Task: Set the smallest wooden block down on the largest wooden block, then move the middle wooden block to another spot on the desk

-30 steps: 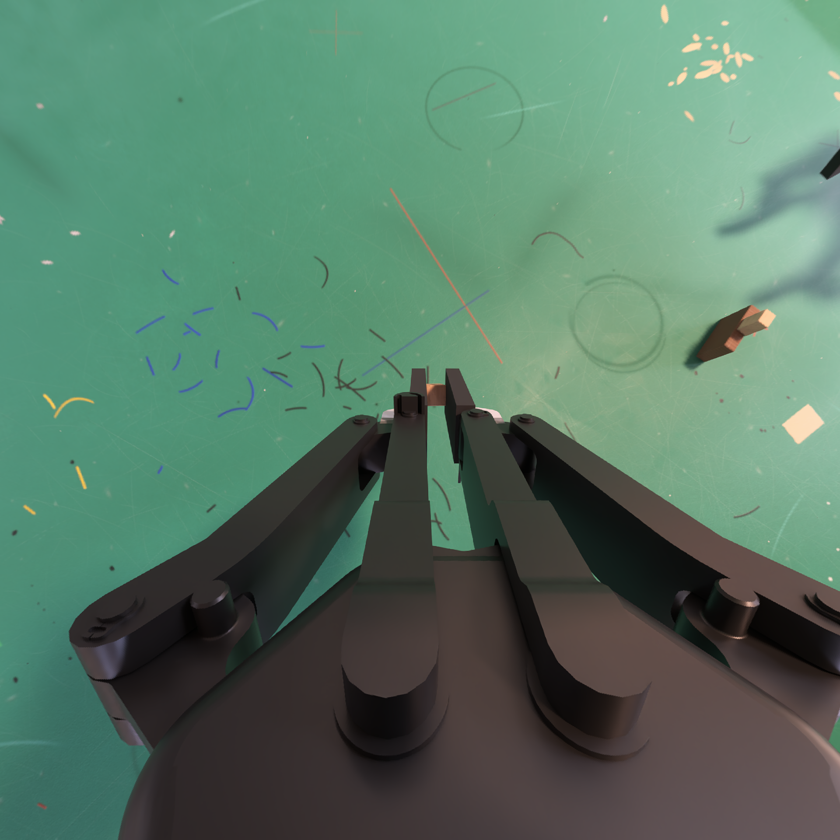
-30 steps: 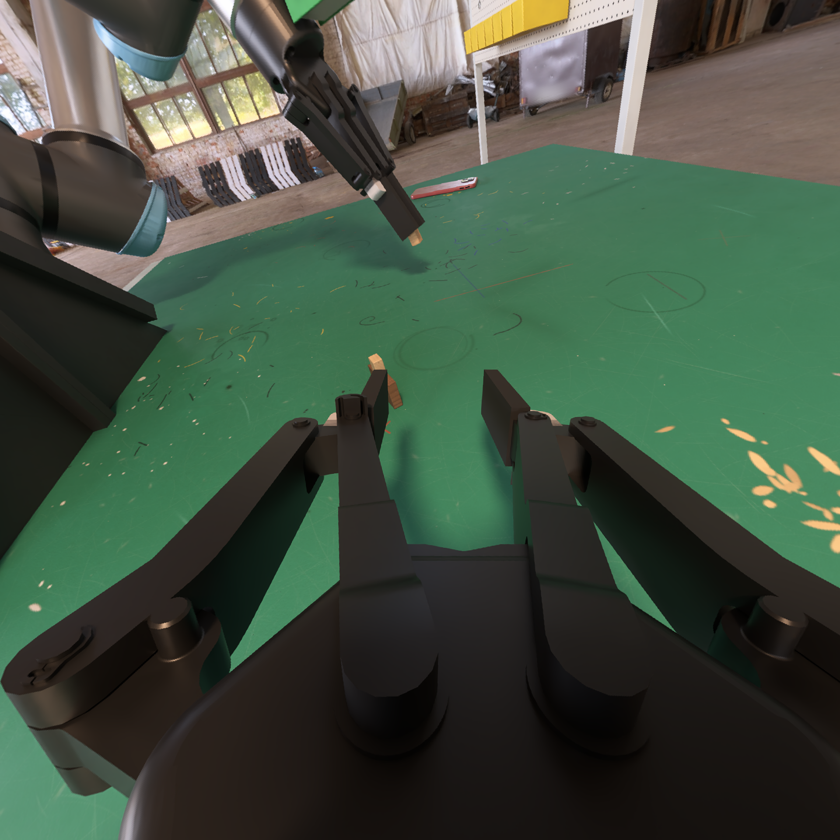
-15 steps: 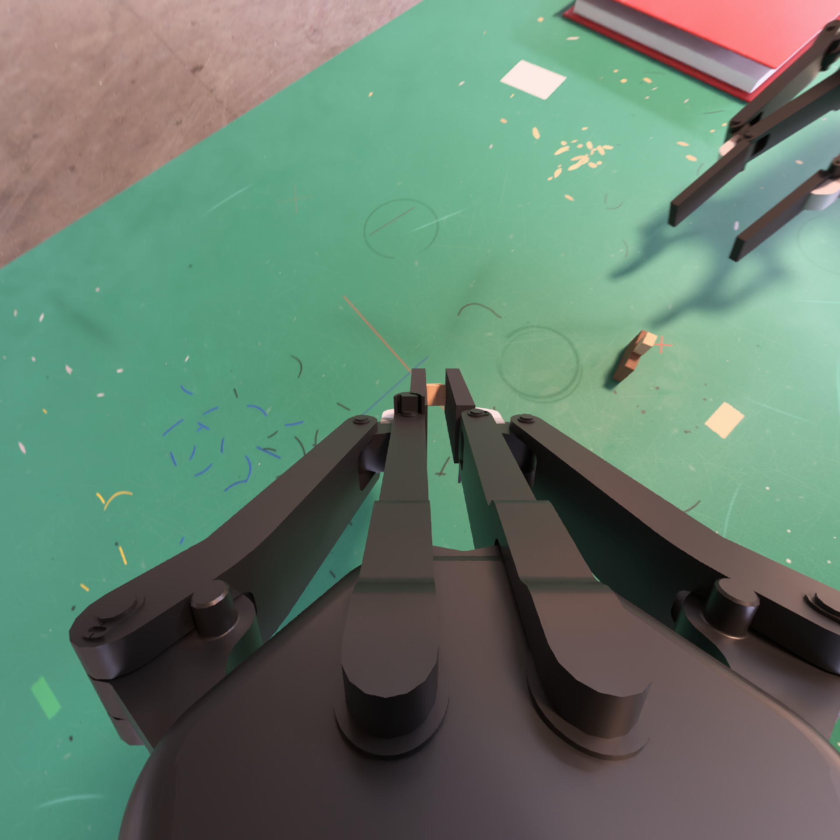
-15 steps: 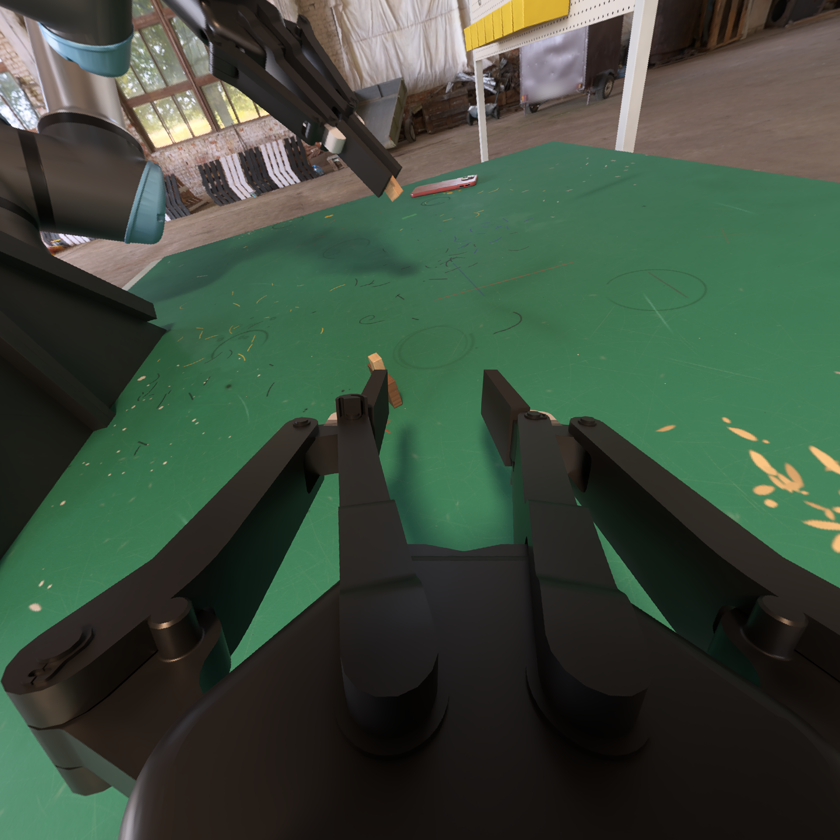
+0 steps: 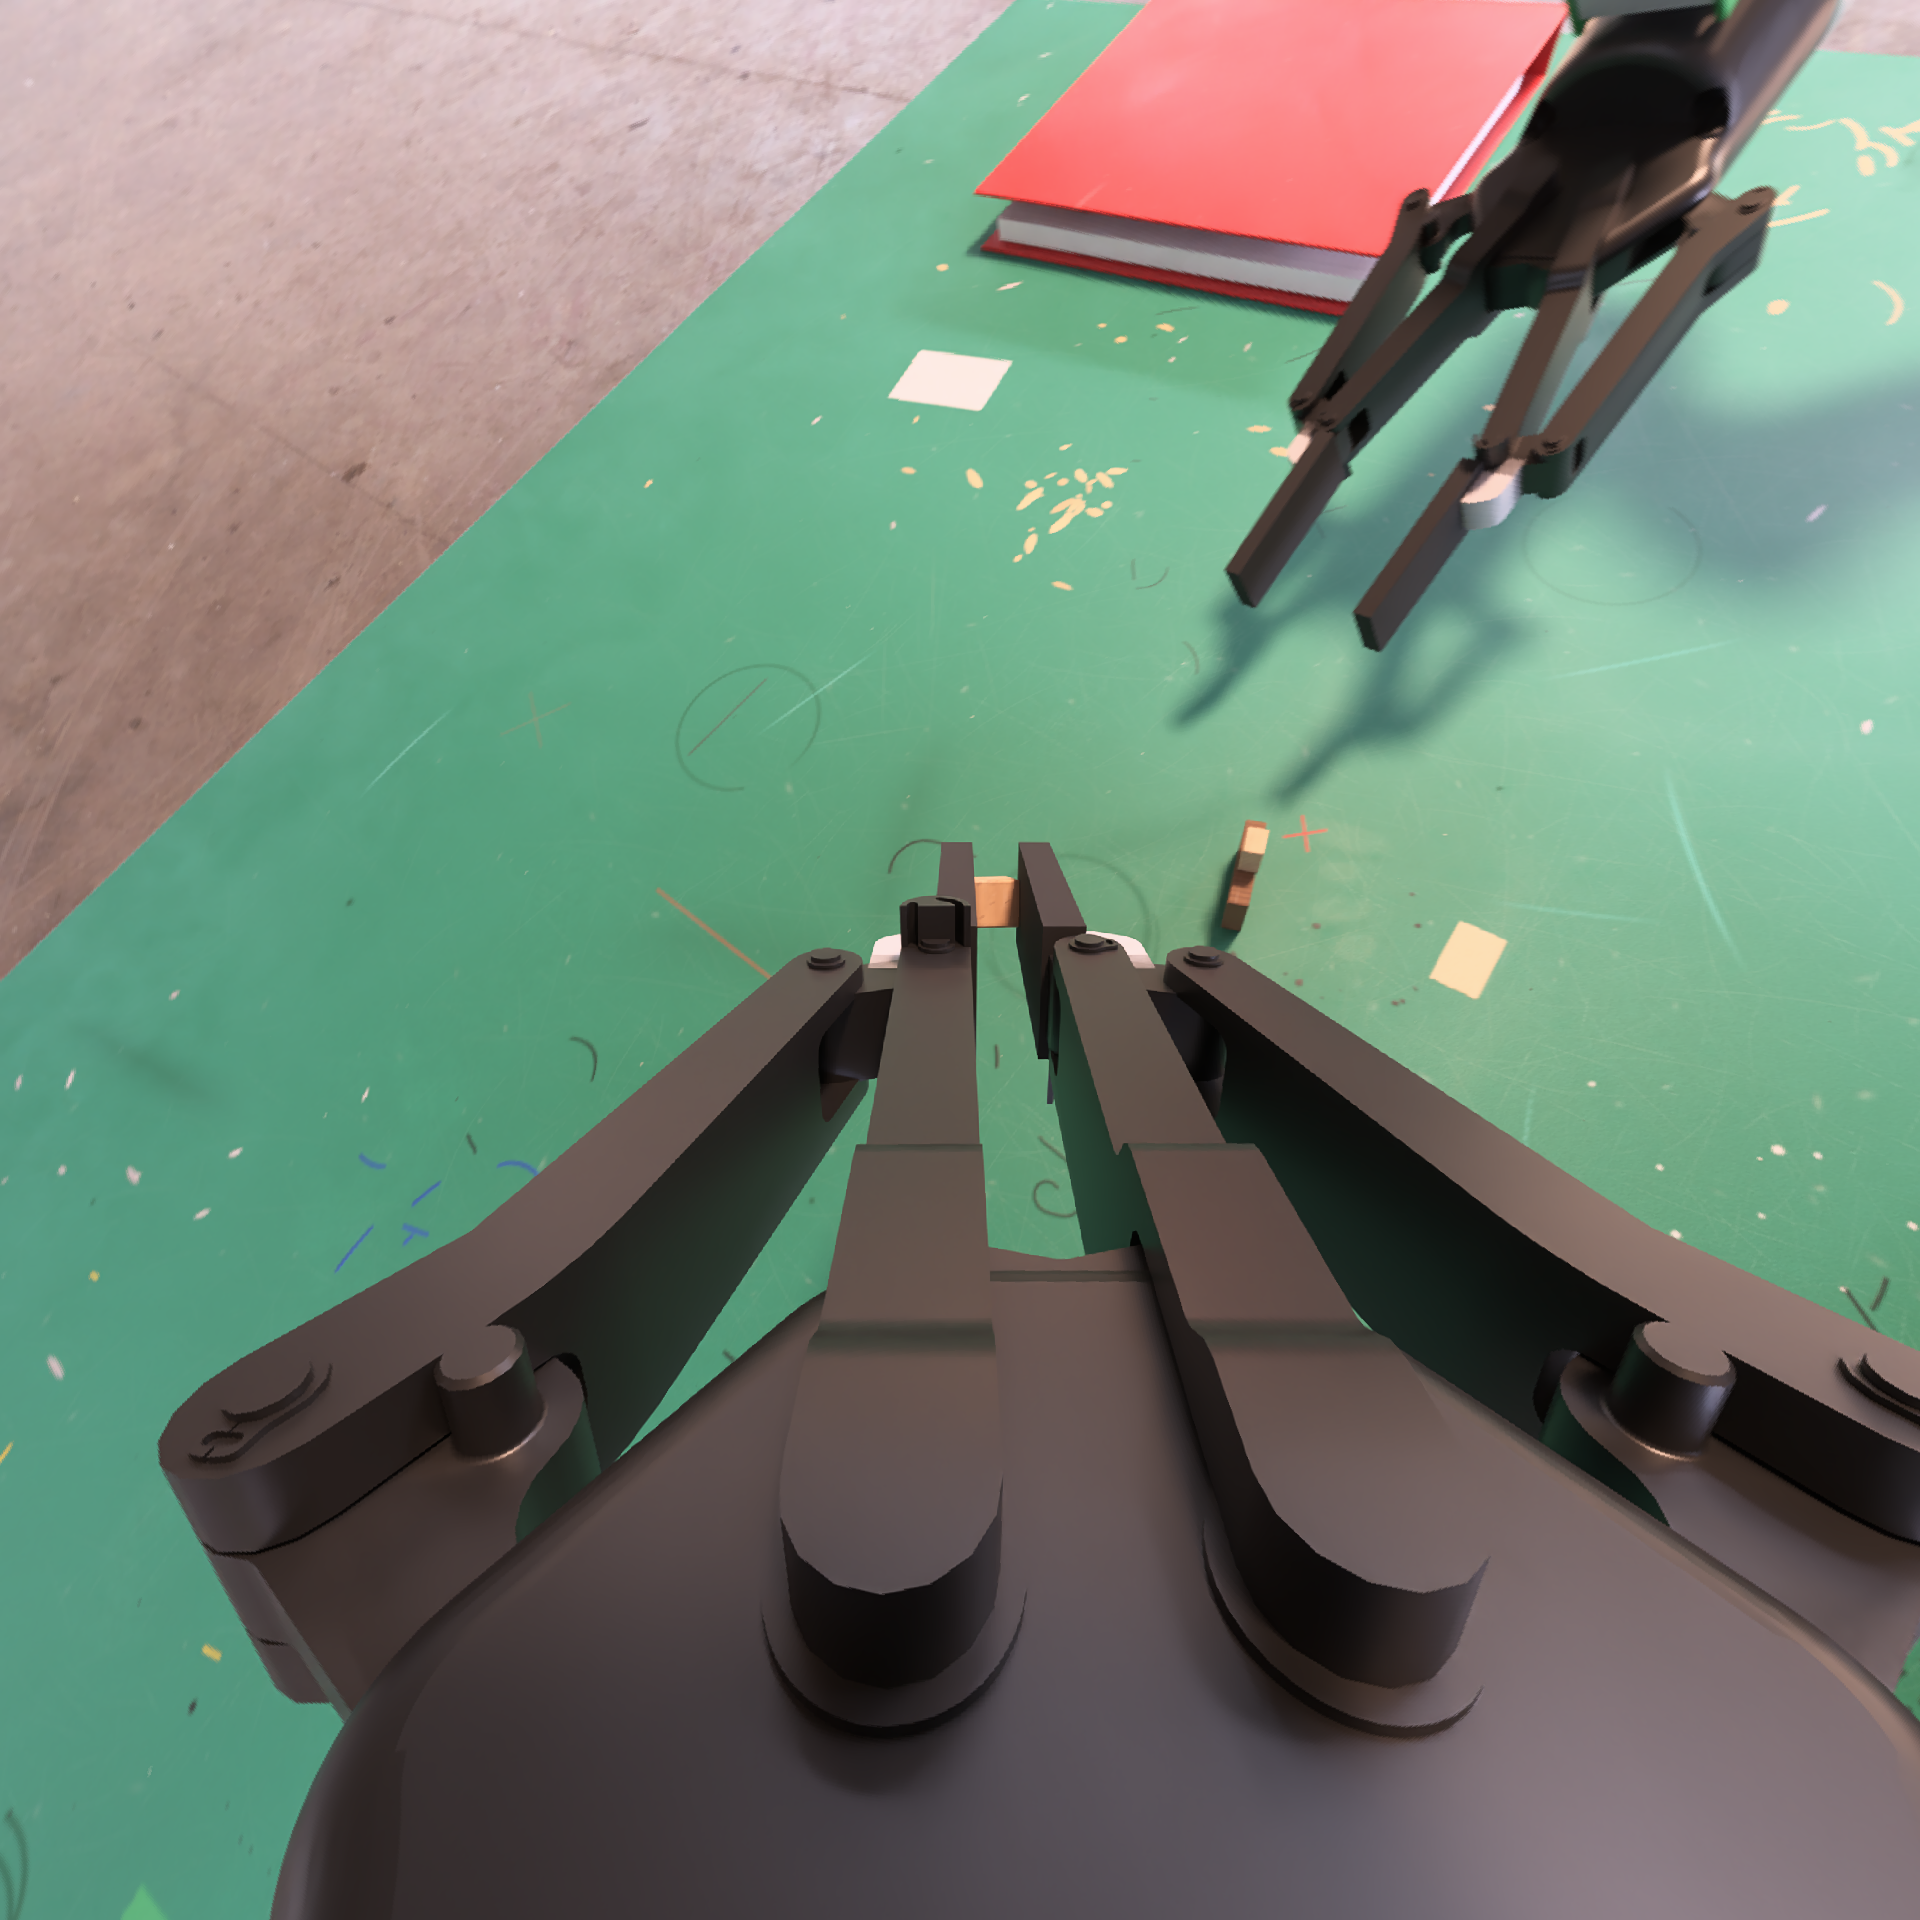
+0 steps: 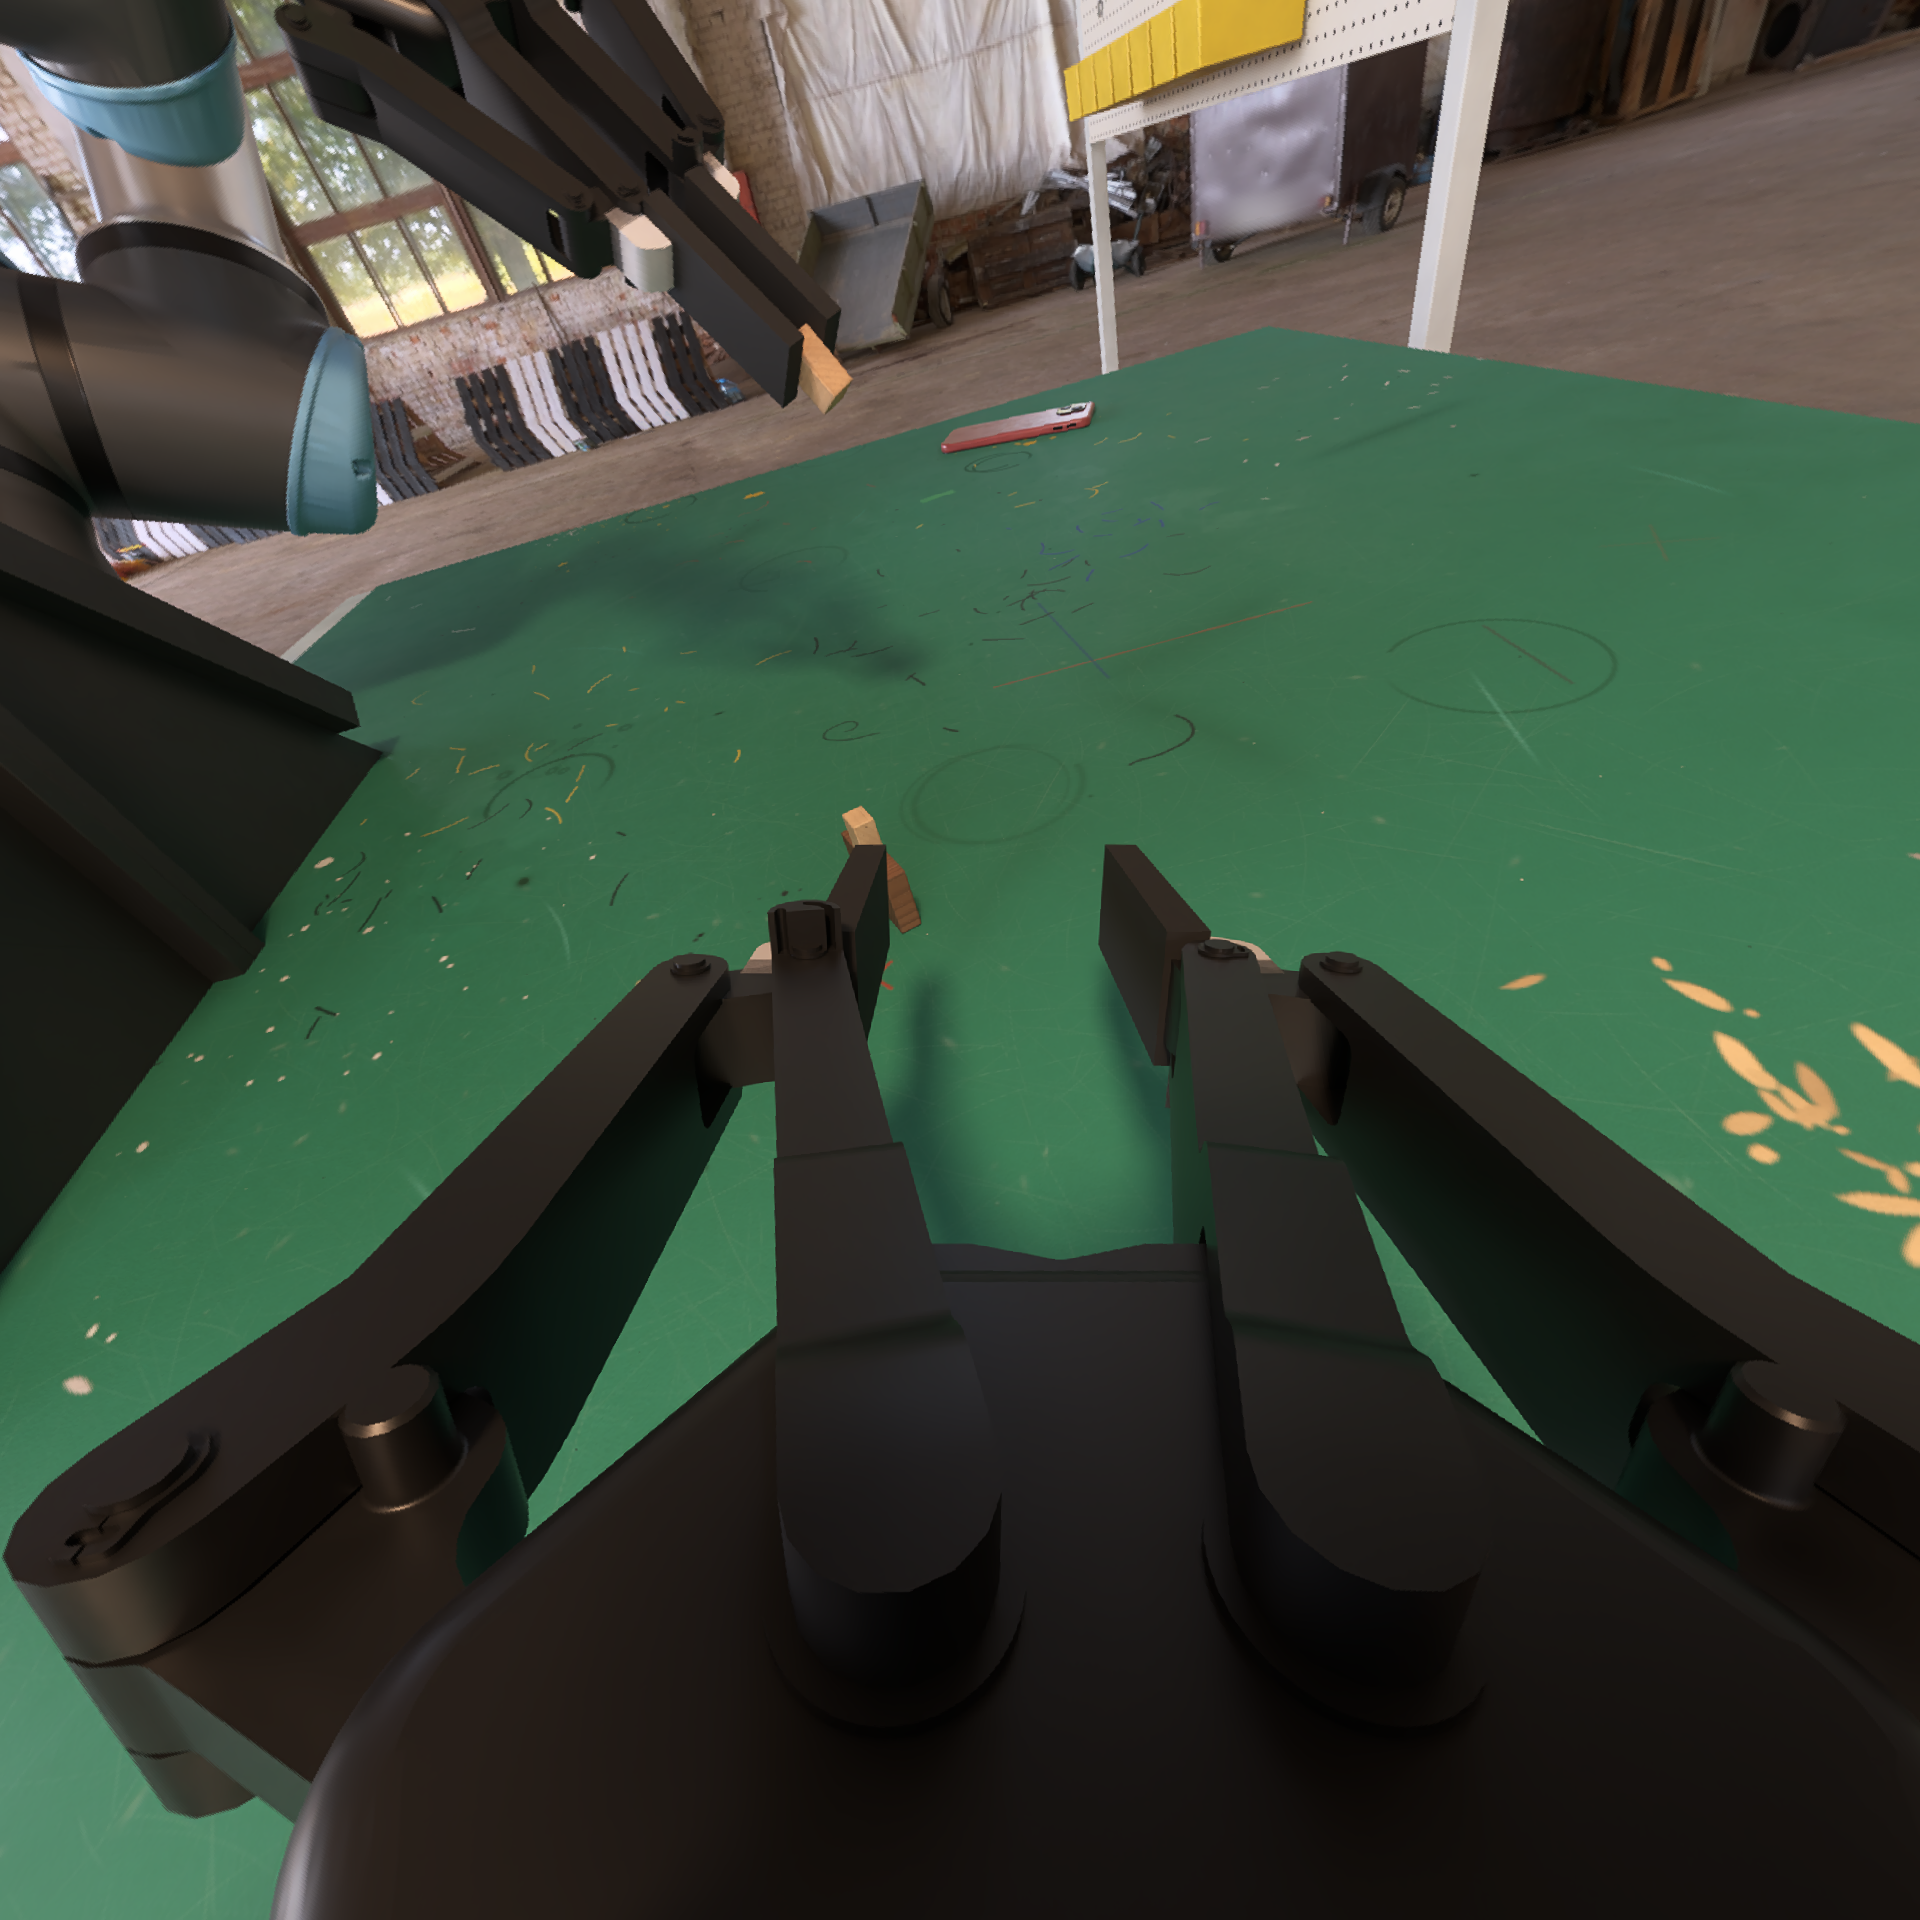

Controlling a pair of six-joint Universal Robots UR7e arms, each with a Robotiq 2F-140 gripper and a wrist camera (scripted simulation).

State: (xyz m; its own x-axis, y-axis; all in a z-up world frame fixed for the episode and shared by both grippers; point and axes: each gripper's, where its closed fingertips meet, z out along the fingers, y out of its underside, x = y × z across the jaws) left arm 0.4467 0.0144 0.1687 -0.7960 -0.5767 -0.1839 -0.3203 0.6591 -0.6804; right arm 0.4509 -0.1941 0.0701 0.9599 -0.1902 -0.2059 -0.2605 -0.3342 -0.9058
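My left gripper (image 5: 995, 883) is shut on a small light wooden block (image 5: 994, 902) and holds it high above the green desk (image 5: 623, 727). The held block also shows in the right wrist view (image 6: 826, 379). On the desk, a small pale block (image 5: 1254, 840) rests on a darker brown block (image 5: 1236, 909). The same pair shows in the right wrist view: the pale block (image 6: 860, 828) and the brown block (image 6: 902, 899), partly hidden behind my right gripper's left finger. My right gripper (image 6: 997, 914) is open and empty, hovering just short of that pair. It also shows in the left wrist view (image 5: 1309, 613).
A red book (image 5: 1247, 135) lies at the desk's far edge, with a white paper square (image 5: 951, 379) near it. A tan square (image 5: 1467, 958) lies right of the stacked blocks. A red phone (image 6: 1018, 428) lies at the far end. The dark robot base (image 6: 104, 831) stands at the left.
My left gripper has risen well above the desk with the block in it, and now faces the right gripper. The right gripper has not moved.
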